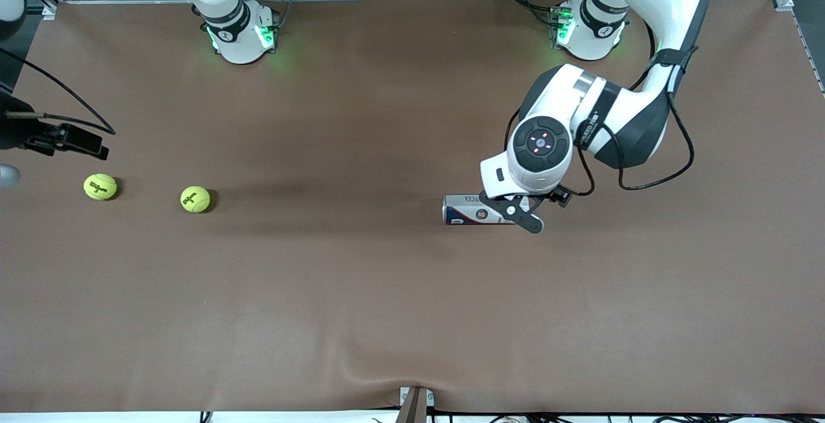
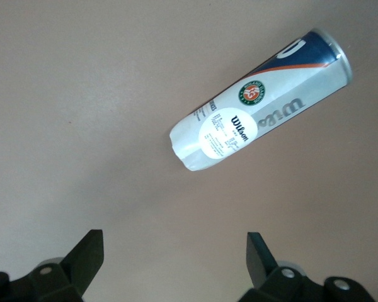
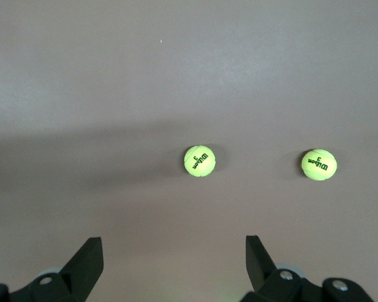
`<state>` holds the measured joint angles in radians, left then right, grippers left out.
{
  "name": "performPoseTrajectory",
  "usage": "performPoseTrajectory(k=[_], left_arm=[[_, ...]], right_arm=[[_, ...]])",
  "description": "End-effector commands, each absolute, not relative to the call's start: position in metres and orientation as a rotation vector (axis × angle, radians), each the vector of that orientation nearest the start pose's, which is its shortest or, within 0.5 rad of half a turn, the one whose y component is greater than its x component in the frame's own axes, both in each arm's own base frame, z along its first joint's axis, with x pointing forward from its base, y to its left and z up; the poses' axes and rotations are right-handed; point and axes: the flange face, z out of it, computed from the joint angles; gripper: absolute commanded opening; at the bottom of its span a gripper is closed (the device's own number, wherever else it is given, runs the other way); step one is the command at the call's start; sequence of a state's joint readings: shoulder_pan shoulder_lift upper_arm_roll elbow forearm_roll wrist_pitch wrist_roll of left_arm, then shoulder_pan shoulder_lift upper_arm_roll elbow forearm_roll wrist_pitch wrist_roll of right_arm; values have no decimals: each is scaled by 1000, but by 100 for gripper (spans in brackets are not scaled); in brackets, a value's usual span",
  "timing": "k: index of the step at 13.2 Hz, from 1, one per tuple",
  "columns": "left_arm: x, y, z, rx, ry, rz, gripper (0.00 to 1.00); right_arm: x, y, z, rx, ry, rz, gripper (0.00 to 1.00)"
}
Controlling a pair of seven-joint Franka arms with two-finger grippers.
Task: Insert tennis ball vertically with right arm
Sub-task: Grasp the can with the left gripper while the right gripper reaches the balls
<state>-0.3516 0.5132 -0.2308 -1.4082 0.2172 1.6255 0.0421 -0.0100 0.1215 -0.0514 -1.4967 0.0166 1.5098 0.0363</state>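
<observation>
Yellow balls [image 1: 100,186] [image 1: 194,198] lie apart at the right arm's end of the bench [image 1: 361,294]. The can [image 1: 475,209] lies on its side under the spread, empty left pincer [image 1: 523,210]. The right pincer [image 3: 170,267], also spread and empty, hangs over the balls. A sideways can could roll when gripped, and a ball may squirt away from a glancing pinch.

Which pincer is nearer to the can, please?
Left. The left pincer hangs open right over the lying can; the right pincer is open above the table's other end, near two balls.
</observation>
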Motion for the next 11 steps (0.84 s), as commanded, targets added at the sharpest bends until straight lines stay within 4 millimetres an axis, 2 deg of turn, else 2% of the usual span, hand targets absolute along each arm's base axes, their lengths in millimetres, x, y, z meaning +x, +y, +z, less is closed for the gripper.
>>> performPoseTrajectory(k=[1,4,5,8,11], left_arm=[[590,-335,381,-2722,1069,360,100],[579,-361,349,-2569,1253,390,100],[578,-369,341,-2496,1328,376,100],[582,-374,316,-2364,1549,391,100],[578,-386,298,-2262,1663,394,100]], right_arm=[[585,-33,587,-3117,145,172,100],[586,-31,579,-3117,145,208,100],[589,-32,569,-3116,143,239,100],[594,-36,520,-3090,143,448,100],[590,-36,471,-3065,114,577,100]])
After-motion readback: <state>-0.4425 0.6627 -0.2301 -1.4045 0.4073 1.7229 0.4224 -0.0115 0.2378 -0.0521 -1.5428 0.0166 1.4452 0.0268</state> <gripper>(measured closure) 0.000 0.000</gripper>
